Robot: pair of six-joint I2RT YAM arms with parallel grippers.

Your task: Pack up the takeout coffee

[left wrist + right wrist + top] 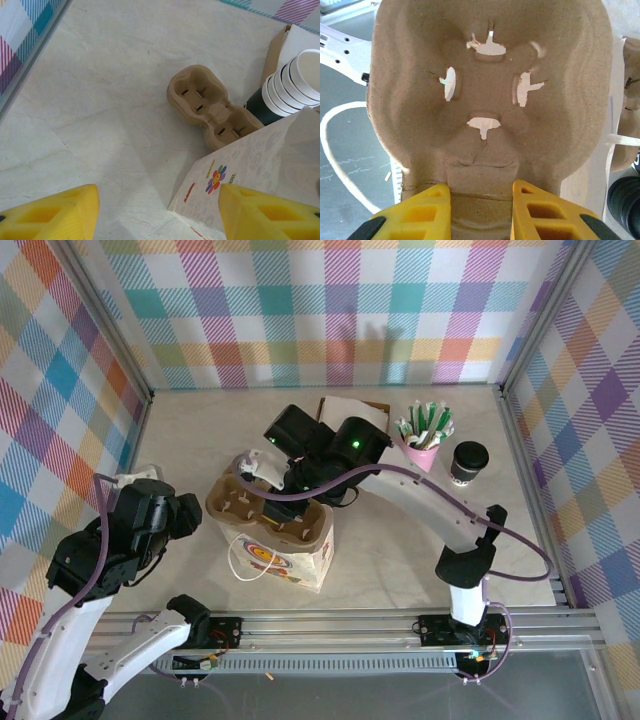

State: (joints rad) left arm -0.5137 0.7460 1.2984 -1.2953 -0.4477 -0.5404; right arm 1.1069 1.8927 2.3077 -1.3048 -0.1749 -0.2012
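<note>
From above, a white paper bag (290, 565) with a printed flower and a thin looped handle is seen standing on the pale, marbled worktop (400, 550). A moulded pulp carrier (262, 508), tan and matte with rounded wells, is seen over the bag's open top, and the right arm (420, 488) is stretched across to it. The takeout coffee (468, 462), a small dark-walled cup with a round black lid, is stood upright well to the far right of the bag, just beside a pink cup (424, 452) of green-and-white sticks. In the left wrist view, the left end effector (157, 202) is held wide, its blocky yellow fingers (55, 215) spread with bare worktop between them. Past the bag's printed corner a second carrier's slotted wells are seen, and past the bag's far edge a stack of cups (300, 75), nested, smooth and cream-rimmed. In the right wrist view, the right end effector (481, 192) is narrowed onto the first carrier's central ridge. The fibrous pulp is pinched between both yellow fingers, and four slits are cut through the well above.
</note>
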